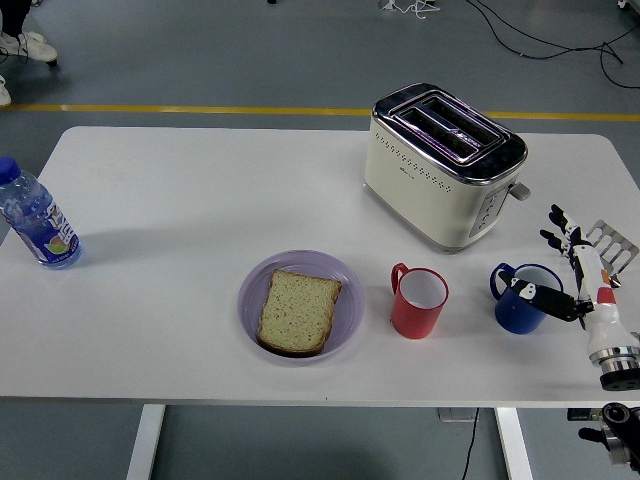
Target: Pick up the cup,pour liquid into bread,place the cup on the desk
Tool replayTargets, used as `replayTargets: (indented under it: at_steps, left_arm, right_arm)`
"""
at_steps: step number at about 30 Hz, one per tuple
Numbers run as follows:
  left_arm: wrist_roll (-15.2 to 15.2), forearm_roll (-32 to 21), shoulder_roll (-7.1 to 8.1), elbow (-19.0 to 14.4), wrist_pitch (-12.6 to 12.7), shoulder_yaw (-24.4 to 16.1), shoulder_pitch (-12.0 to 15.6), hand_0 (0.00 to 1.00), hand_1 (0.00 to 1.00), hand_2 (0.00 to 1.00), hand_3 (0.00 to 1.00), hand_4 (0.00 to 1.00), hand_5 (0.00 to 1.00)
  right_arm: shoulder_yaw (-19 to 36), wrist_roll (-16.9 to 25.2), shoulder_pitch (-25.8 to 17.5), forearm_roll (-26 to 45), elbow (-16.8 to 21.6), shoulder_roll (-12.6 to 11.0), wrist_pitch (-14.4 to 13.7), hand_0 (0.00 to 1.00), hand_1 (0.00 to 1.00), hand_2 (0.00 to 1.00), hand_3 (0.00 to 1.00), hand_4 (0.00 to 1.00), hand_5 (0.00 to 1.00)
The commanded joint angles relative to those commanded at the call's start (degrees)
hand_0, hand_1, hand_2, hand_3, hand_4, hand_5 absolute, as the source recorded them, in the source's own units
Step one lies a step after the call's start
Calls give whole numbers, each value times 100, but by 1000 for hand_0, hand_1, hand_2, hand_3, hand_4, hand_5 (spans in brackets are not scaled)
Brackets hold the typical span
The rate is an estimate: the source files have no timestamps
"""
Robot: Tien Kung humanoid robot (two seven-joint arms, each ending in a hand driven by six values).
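Note:
A blue cup [519,299] stands upright on the white table [180,200] at the right, handle to the left. My right hand [553,264] is beside it on its right. The thumb [543,297] reaches left across the top of the cup, while the other fingers [558,228] point up and away from the cup, spread and open. A red cup [418,302] stands upright left of the blue one. A slice of bread [298,311] lies on a purple plate [251,285] left of the red cup. My left hand is out of view.
A cream toaster [443,163] stands behind the cups. A metal rack [615,243] lies at the right edge, just behind my hand. A water bottle [37,222] stands at the far left. A person's shoes [28,45] show on the floor at the top left.

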Motion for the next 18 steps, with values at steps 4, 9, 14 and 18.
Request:
replayTargets:
  at_steps: [4, 9, 14, 18]
  left_arm:
    - [-3, -6, 6, 0, 8, 11, -5, 346, 315, 400, 642, 367, 998]
    - [-7, -5, 16, 0, 11, 14, -19, 346, 315, 400, 642, 367, 998]
    - [-9, -4, 23, 0, 4, 13, -32, 346, 315, 398, 641, 367, 998]
    - [-12, -19, 22, 0, 3, 24, -31, 346, 315, 398, 641, 367, 998]
  right_arm:
    - [149, -74, -10, -44, 334, -47, -34, 907, 851, 969, 998, 985, 69]
    - [497, -233, 12, 31, 717, -105, 19, 900, 852, 965, 998, 986, 76]
    - [852, -443, 48, 523, 909, -163, 227, 898, 846, 961, 995, 976, 110]
    - [1127, -618, 37, 1230, 1063, -177, 501, 898, 846, 961, 995, 976, 110]
